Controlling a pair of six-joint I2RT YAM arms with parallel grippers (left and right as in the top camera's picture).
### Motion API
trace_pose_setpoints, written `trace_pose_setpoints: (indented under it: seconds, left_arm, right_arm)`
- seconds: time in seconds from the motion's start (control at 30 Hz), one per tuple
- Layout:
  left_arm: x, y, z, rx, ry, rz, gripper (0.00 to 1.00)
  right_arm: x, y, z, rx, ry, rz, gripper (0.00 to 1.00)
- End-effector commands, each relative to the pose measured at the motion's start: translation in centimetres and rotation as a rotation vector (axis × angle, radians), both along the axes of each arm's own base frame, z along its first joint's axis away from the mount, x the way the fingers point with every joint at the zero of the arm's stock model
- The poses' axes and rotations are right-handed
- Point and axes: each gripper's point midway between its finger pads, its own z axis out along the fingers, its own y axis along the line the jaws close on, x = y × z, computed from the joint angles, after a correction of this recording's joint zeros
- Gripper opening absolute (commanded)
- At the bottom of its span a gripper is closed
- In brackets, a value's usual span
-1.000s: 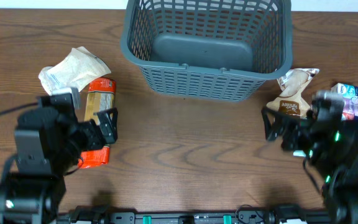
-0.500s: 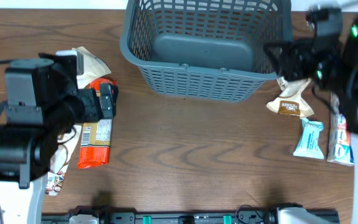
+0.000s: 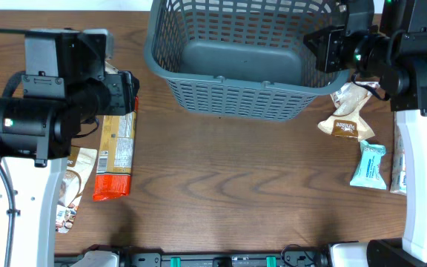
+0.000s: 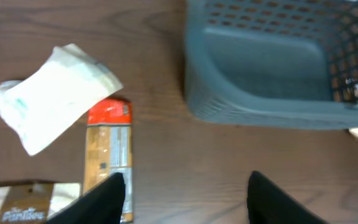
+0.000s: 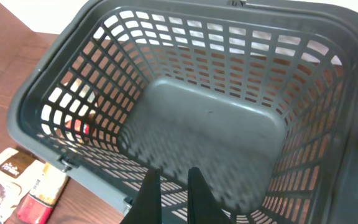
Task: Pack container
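At the upper left of the overhead view, the left gripper hangs above the brown wooden table, fingers spread wide and empty. A long orange-and-red snack pack lies just beside a crumpled white pouch. The large dark grey lattice-sided plastic basket sits top centre. Over its right rim, the right gripper holds nothing, fingers nearly pressed together. A beige-and-brown pouch and a light blue wrapper lie further right.
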Motion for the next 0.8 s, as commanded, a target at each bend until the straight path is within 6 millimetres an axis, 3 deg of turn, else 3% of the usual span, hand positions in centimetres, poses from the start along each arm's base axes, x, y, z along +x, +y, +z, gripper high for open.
trace_pose_setpoints:
  seconds: [0.0, 0.2, 0.4, 0.77]
  left_arm:
    - [-0.5, -1.0, 1.8, -0.002, -0.047, -0.043, 0.46]
    - [-2.8, -2.2, 0.1, 0.014, 0.054, -0.095, 0.29]
    - [-4.8, -2.5, -1.3, 0.033, 0.150, -0.116, 0.24]
    - [-4.6, -3.4, -2.5, 0.055, 0.192, -0.163, 0.19]
  right_arm:
    - [-0.5, 0.5, 0.9, 0.009, -0.015, 0.022, 0.01]
    - [-1.0, -0.4, -0.2, -0.048, 0.024, 0.000, 0.01]
    - [-1.5, -1.3, -1.2, -0.102, 0.057, -0.023, 0.01]
    - [-2.3, -1.9, -2.5, -0.147, 0.116, -0.026, 0.01]
